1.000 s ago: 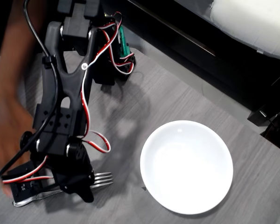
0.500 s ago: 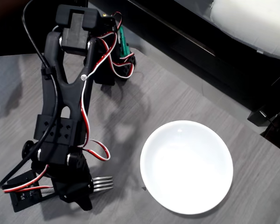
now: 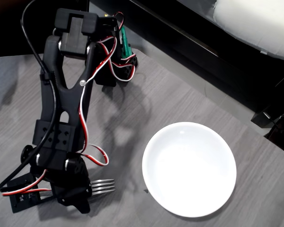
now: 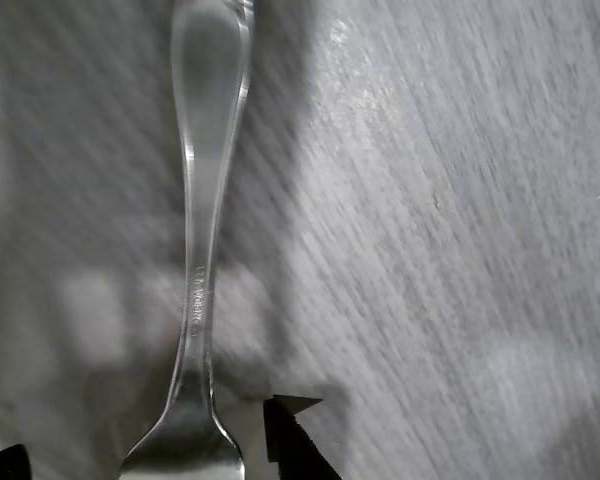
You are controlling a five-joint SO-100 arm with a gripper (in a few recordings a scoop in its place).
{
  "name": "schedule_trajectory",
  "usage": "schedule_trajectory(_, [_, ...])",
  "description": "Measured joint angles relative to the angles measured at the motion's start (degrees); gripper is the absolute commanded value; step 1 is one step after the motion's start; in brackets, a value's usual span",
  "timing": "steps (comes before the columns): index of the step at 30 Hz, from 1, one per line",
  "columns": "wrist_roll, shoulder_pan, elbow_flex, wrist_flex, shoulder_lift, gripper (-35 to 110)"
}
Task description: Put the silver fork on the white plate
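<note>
Silver fork (image 4: 202, 250) between claw (image 4: 145, 460) tips

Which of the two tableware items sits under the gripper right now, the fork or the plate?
The silver fork: its tines poke out from under the gripper at lower left in the overhead view. The white plate lies apart to the right, bare.

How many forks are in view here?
1. The silver fork lies on the grey table, left of the white plate, handle under the arm's tool. None seems hidden.

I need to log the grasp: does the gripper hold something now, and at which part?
Nothing is held yet. The silver fork lies on the table, its neck between the open fingers.
</note>
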Motion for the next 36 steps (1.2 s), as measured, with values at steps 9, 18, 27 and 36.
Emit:
schedule_trajectory(9, [0.79, -0.26, 0.0, -0.35, -0.44, 18])
schedule_trajectory(18, [1.41, -0.26, 0.0, -0.35, -0.44, 13])
schedule_trajectory(27, [1.93, -2.29, 0.0, -0.35, -0.44, 5])
schedule_trajectory(36, [2.29, -3.25, 0.0, -0.35, -0.44, 0])
